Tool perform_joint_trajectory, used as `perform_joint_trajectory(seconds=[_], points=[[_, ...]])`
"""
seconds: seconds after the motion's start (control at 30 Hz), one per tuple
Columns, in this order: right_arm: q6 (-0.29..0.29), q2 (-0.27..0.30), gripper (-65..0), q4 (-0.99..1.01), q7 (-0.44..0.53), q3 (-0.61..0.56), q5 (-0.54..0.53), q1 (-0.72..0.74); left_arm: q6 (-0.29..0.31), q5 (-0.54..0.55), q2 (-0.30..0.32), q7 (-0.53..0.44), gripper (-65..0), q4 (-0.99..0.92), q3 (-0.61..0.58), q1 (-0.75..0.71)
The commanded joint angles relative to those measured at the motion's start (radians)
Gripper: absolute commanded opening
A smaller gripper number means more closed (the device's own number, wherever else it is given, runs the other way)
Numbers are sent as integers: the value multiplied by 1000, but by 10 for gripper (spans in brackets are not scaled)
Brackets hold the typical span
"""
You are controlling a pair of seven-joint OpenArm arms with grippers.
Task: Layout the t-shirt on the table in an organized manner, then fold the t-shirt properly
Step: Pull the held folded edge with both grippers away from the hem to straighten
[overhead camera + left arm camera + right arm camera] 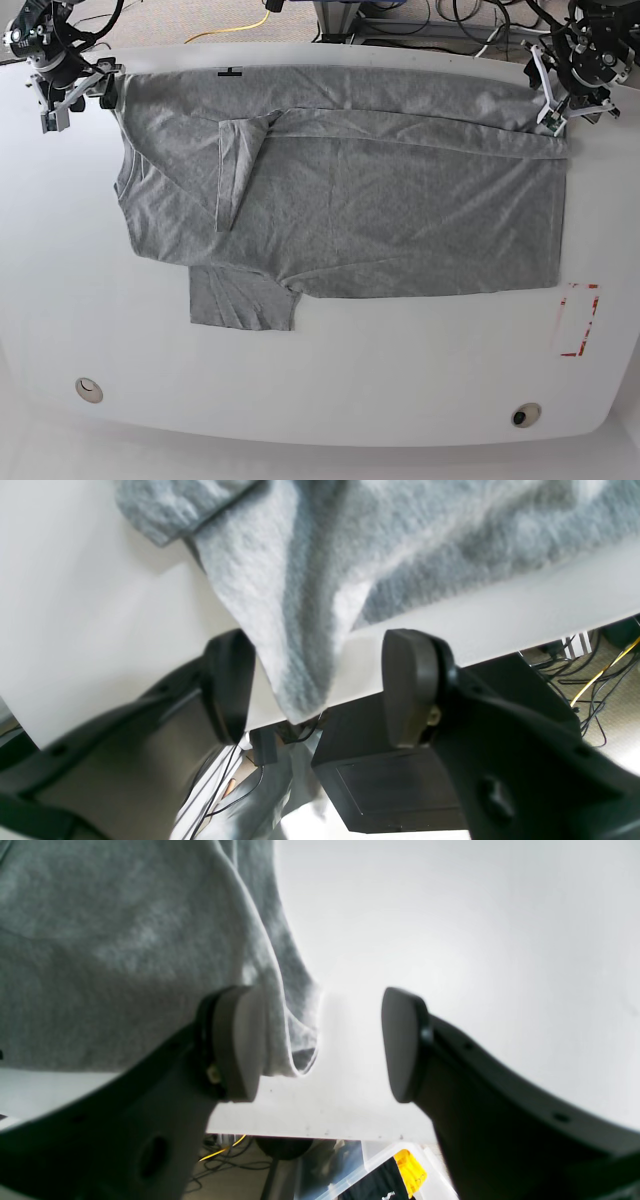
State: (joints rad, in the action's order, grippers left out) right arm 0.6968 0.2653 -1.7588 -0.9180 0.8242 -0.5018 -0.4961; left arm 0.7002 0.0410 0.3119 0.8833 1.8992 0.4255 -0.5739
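Note:
The heather-grey t-shirt (380,200) lies spread across the white table (330,380), plain face up. Its far edge is folded over and one sleeve (243,300) sticks out at the front. My left gripper (555,100) stands at the shirt's far right corner. In the left wrist view this gripper (320,685) is open, and a loose point of the t-shirt (310,580) hangs between its fingers over the table edge (500,625). My right gripper (75,95) is at the far left corner. It is open (320,1040), and the shirt's corner (125,950) rests beside one finger (235,1045).
A red tape rectangle (577,320) marks the table's right side. Two round grommets (88,389) (525,413) sit near the front edge. Cables (240,25) run beyond the far edge. Below the table are a black box (380,785) and a plastic bin (395,1170).

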Motion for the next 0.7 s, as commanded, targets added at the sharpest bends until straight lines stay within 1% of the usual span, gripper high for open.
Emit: perform_joint_trajectory(seconds=[0.0, 0.13, 0.23, 0.4, 0.53, 0.6, 0.67], points=[[1, 18, -290, -37, 15, 10, -8, -3, -2, -2, 22, -6, -272, 16, 9, -4], [1, 18, -289, -66, 14, 10, -13, -3, -2, -2, 54, -5, -272, 16, 9, -4], [1, 18, -289, -83, 3, 8, -14, -3, -2, 0, 54, -5, -272, 16, 17, -4], [1, 16, -287, -118, -52, 1, -16, 3, -2, 3, 54, -5, -272, 16, 71, 4], [1, -27, -284, -138, -60, -1, -13, 32, -2, 4, 54, -5, -272, 18, 91, 38], [1, -39, -260, -140, -60, -1, -8, 38, -2, 4, 54, -5, -272, 18, 92, 53], [1, -48, -220, -140, -60, -1, -8, 38, -2, 4, 54, -5, -272, 18, 95, 67]])
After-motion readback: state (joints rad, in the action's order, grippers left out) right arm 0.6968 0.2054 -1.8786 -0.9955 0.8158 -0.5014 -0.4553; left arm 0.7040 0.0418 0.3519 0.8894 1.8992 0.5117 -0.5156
